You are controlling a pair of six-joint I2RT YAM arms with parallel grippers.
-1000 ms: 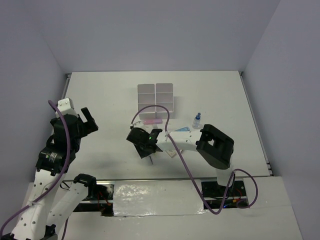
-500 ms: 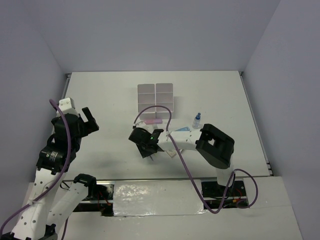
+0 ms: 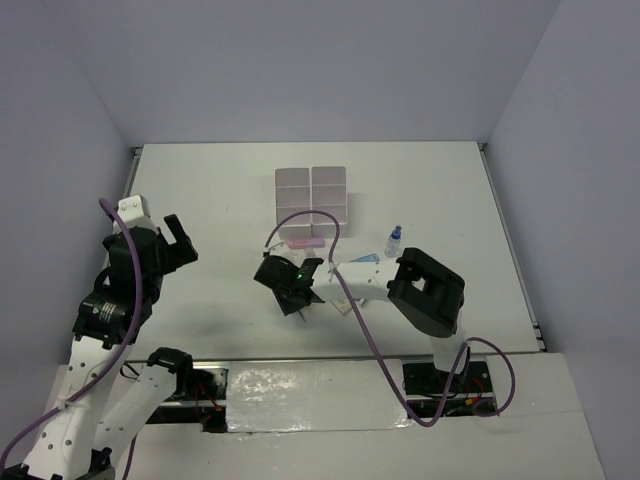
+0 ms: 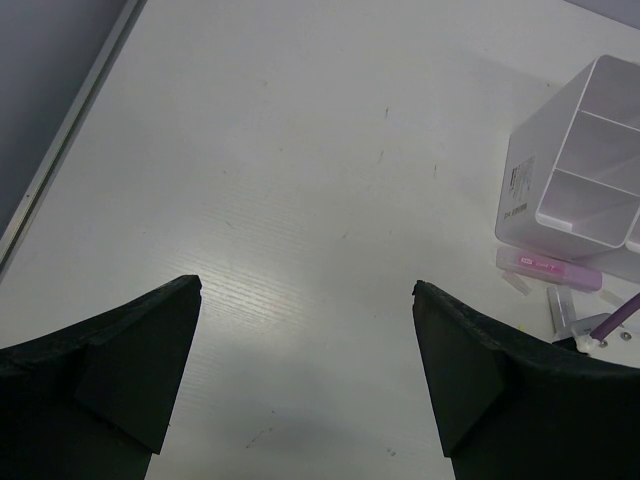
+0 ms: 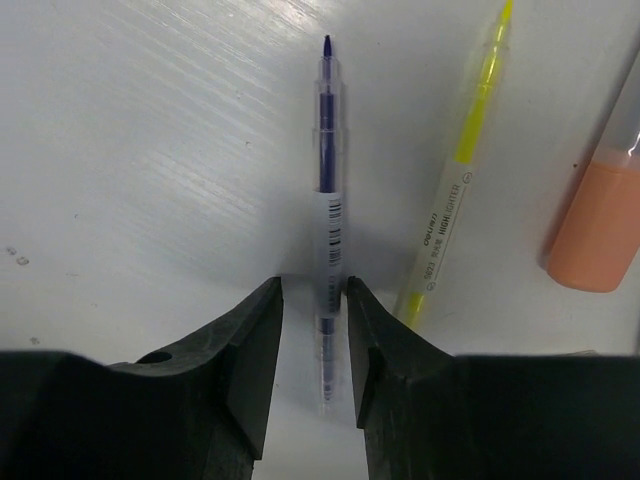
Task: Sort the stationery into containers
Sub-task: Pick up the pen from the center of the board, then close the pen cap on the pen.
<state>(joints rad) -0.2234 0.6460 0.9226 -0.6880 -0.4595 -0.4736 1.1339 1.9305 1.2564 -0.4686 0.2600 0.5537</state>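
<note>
Clear blue-ink pen (image 5: 328, 200) lies on the counter (image 5: 150, 150) between the jaws of the right end effector (image 5: 312, 300), narrow but not quite pinching, so it's grab time: squeeze, then lift toward the containers (image 3: 312, 192).

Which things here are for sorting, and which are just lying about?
For the job: containers, pen, highlighter, orange marker, pink marker, bottle.
Lying about: only the purple cable, which is part of the rig.
</note>
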